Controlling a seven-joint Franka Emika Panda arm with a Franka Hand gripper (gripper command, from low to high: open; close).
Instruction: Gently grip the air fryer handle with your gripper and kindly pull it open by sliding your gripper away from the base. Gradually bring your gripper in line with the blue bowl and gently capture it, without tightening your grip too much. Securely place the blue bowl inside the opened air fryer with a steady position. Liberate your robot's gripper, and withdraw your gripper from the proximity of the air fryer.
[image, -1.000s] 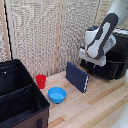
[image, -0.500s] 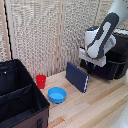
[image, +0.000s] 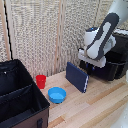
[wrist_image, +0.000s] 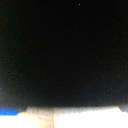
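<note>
Pressed up against the front of the air fryer (image: 114, 62), pincer (image: 91, 65) with finger state impossible to tell, handle hidden behind it, blue bowl (image: 57, 94) lying well away on the table (image: 100, 107), toward the red cup (image: 41, 81).

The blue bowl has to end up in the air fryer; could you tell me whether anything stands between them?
Yes: the dark blue slab stands tilted on the table between the blue bowl and the air fryer.
</note>
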